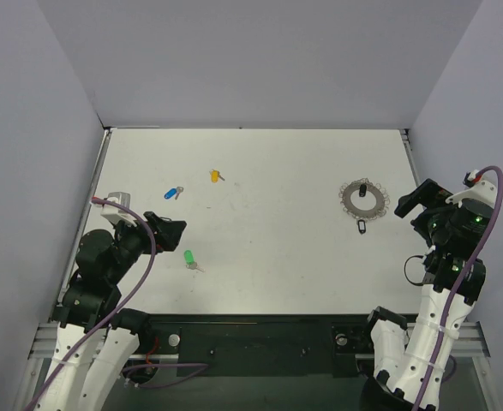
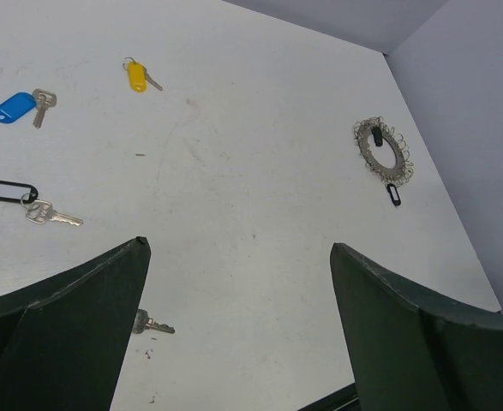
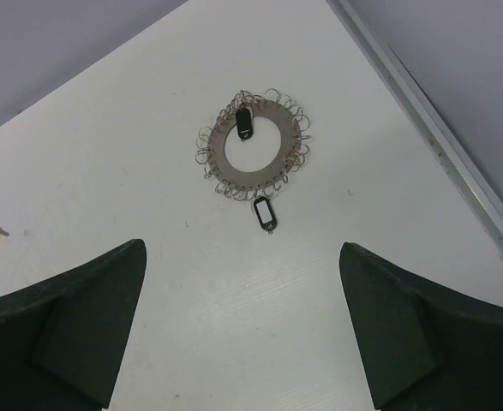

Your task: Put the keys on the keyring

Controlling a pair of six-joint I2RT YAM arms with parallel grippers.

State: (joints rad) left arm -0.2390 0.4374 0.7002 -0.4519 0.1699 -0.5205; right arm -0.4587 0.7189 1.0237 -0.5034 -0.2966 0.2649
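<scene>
From above, the keyring (image 1: 348, 199) lies flat on the right side of the table (image 1: 277, 257). The right claw (image 1: 410, 204) is near it, and the left claw (image 1: 170, 229) is well apart on the other side. A green key (image 1: 188, 258) lies near the left claw, while a blue key (image 1: 175, 192) and a yellow key (image 1: 216, 175) sit further back.

In the left wrist view, that claw's fingers (image 2: 71, 317) are spread wide with nothing between them. A key blade pokes out from behind one finger. It is probably the green key's, though its head is hidden. A black-tagged key (image 2: 2, 189) lies loose off to one side.

In the right wrist view, the right claw is also spread wide and empty, and it looks straight at the keyring. One black tag (image 3: 244, 122) lies across the ring's band, and a second black tag (image 3: 265, 214) lies just outside its near edge. Whether either is hooked to a wire loop is too small to tell.

The step in hand looks like fetching a loose key, with the green key the likeliest for the left claw. The next move calls for coming down over its plastic head and pinching something that lies flat on the table. The key then has to be carried across to a loop, with the right claw well placed to steady the ring.
</scene>
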